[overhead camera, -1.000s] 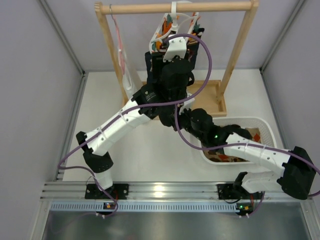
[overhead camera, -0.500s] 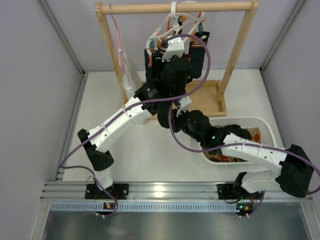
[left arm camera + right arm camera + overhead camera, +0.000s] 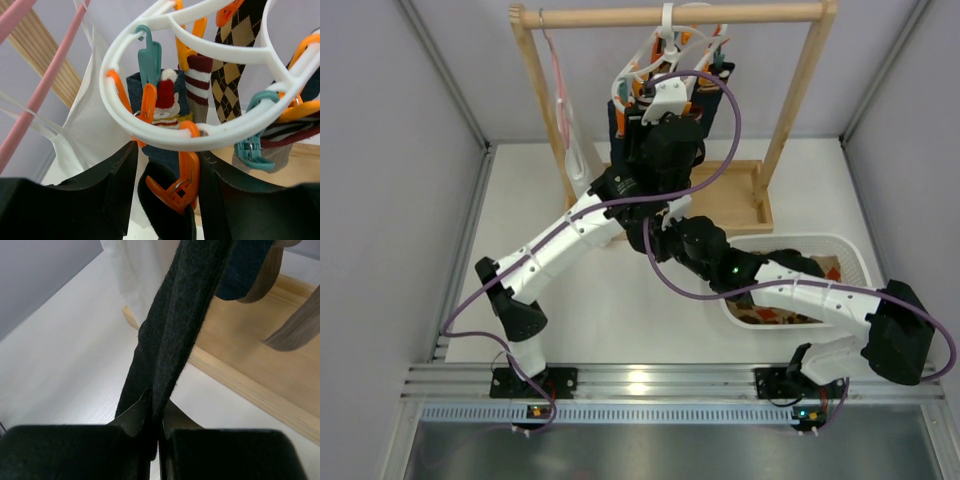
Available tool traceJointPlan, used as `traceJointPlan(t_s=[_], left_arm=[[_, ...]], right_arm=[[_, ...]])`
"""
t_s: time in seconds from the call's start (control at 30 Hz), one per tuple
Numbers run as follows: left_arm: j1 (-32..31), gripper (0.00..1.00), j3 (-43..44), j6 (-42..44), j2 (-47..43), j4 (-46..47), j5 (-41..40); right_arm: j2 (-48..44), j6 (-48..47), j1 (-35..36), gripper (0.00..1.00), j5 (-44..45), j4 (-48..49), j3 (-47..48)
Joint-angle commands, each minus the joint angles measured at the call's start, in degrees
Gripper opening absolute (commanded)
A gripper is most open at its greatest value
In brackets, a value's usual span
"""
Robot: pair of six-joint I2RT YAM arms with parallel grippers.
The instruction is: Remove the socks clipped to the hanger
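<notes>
The white oval hanger (image 3: 200, 135) hangs from the wooden rail (image 3: 670, 15), with socks clipped under it. Among them are a brown diamond-patterned sock (image 3: 235, 65), a red-and-white striped cuff (image 3: 197, 85) and a navy sock (image 3: 137, 85). My left gripper (image 3: 167, 195) straddles an orange clothespin (image 3: 182, 182) that holds a black sock (image 3: 160, 210). The right finger touches the pin, the left finger stands a little off, and the jaws are open. Lower down, my right gripper (image 3: 157, 440) is shut on that same black sock (image 3: 175, 330), which runs taut up towards the hanger.
A thin pink hanger (image 3: 558, 80) with a long white cloth (image 3: 582, 165) hangs at the rail's left end. The rack's wooden base (image 3: 260, 345) lies under the socks. A white basket (image 3: 850, 255) with socks in it stands at the right.
My left jaws have narrowed around the orange clothespin and the hanger has swung slightly. The right arm has shifted left, under the hanger, still gripping the black sock.
</notes>
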Motion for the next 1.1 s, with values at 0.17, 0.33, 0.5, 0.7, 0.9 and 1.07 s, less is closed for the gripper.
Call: traceJointPlan(t_s=[0.17, 0.33, 0.5, 0.7, 0.9, 1.07], left_arm=[[2.13, 0.34, 3.77, 2.23, -0.17, 0.52, 0.43], [2.13, 0.08, 3.33, 1.44, -0.69, 0.52, 2.27], [2.05, 0.09, 0.35, -1.02, -3.06, 0.52, 5.34], [2.04, 0.48, -10.18, -8.48, -10.62, 0.52, 15.97], [1.96, 0.98, -20.47, -12.09, -21.86, 0.52, 24.24], [1.96, 0.98, -36.63, -17.89, -33.46, 0.25, 29.07]], right_arm=[[-0.09, -0.71, 1.41, 0.00, 1.49, 1.97, 1.99], [-2.10, -0.45, 1.41, 0.00, 2.28, 2.85, -0.90], [-7.81, 0.78, 1.50, 0.00, 5.88, 2.16, -7.49], [-22.31, 4.20, 1.32, 0.00, 17.65, -15.40, -9.53], [-32.25, 7.72, -1.48, 0.00, 25.13, -38.51, -5.50], [-32.78, 8.78, -10.26, 0.00, 25.24, -52.41, -0.74]])
